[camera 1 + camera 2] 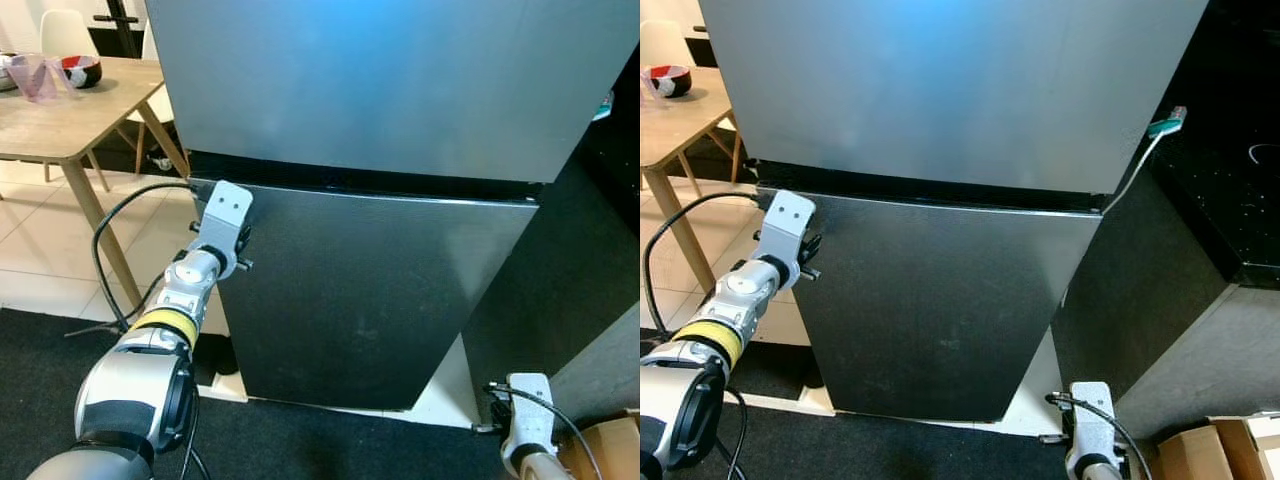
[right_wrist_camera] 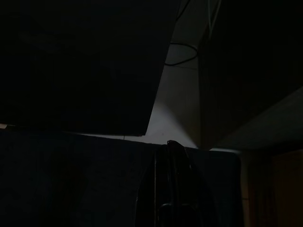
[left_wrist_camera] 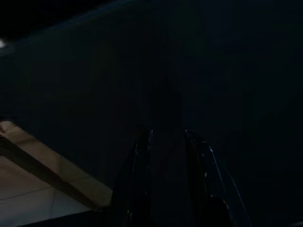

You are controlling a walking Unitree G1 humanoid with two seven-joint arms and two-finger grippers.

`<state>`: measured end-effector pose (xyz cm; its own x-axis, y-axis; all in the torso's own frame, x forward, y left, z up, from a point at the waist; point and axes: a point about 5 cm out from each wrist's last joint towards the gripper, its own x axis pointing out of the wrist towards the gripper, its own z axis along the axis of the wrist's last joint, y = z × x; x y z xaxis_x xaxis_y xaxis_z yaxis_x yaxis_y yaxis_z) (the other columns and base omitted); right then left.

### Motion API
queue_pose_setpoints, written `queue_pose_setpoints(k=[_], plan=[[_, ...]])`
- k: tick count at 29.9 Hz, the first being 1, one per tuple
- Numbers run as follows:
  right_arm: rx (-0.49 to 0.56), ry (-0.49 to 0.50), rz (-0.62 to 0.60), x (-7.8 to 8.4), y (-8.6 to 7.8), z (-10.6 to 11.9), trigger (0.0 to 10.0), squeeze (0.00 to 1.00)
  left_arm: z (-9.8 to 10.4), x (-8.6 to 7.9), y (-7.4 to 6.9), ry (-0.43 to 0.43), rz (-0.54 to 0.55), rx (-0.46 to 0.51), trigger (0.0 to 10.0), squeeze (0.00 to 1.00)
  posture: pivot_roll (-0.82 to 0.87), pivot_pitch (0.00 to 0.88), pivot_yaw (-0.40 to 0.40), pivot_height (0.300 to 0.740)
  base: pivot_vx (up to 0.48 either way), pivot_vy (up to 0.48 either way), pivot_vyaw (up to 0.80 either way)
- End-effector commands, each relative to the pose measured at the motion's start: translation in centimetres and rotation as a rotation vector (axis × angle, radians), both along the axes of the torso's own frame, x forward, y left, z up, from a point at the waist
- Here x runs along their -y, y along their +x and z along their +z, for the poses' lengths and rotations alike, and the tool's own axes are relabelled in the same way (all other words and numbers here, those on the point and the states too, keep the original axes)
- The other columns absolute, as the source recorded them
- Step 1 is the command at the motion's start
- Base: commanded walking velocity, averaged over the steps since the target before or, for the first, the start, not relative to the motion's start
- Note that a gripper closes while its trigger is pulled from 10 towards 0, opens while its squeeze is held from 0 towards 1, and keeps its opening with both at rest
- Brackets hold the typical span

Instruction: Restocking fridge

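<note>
Left gripper [image 3: 165,156], glossy black fingers slightly apart, at brushed-steel fridge [image 1: 380,290] door's edge.

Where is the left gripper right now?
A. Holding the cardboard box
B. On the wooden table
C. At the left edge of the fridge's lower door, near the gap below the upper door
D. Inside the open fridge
C: the left gripper sits at the lower door's left edge, just under the upper door; both doors look closed.

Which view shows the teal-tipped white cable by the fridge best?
Right eye view: the teal-tipped white cable hangs in full beside the steel two-door fridge. Left eye view catches just its tip at the frame edge. Both wrist views are too dark to tell.
</note>
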<state>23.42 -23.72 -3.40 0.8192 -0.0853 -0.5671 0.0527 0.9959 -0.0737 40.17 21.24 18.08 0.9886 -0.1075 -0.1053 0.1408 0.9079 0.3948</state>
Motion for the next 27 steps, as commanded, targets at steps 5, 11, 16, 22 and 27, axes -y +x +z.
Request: queue_pose_setpoints(k=[5,11,16,22,27], plan=[[0.017,-0.016,-0.032,0.7,-0.4,0.1,10.0,0.0,2.2,-0.8,0.5,0.028,0.039,0.043,10.0,0.0,-0.12,0.137,-0.017,0.738,0.0,0.0,0.0],[0.019,-0.019,-0.041,1.0,-0.5,0.2,10.0,0.0,4.1,-1.4,0.9,0.033,0.092,0.102,10.0,0.0,-0.13,0.141,-0.013,0.738,0.0,0.0,0.0],[0.025,-0.018,-0.038,0.9,-0.4,0.3,10.0,0.0,3.9,-1.3,0.8,0.031,0.093,0.104,10.0,0.0,-0.13,0.14,-0.018,0.738,0.0,0.0,0.0],[0.026,-0.022,-0.016,0.5,0.3,0.6,10.0,0.0,1.8,-1.1,0.4,0.034,0.078,0.063,10.0,0.0,-0.13,0.136,-0.026,0.738,0.0,0.0,0.0],[0.016,-0.023,0.023,-0.1,0.9,0.7,10.0,0.0,-0.7,-0.6,-0.3,-0.014,0.049,-0.008,10.0,0.0,-0.12,0.127,-0.028,0.738,0.0,0.0,0.0]])
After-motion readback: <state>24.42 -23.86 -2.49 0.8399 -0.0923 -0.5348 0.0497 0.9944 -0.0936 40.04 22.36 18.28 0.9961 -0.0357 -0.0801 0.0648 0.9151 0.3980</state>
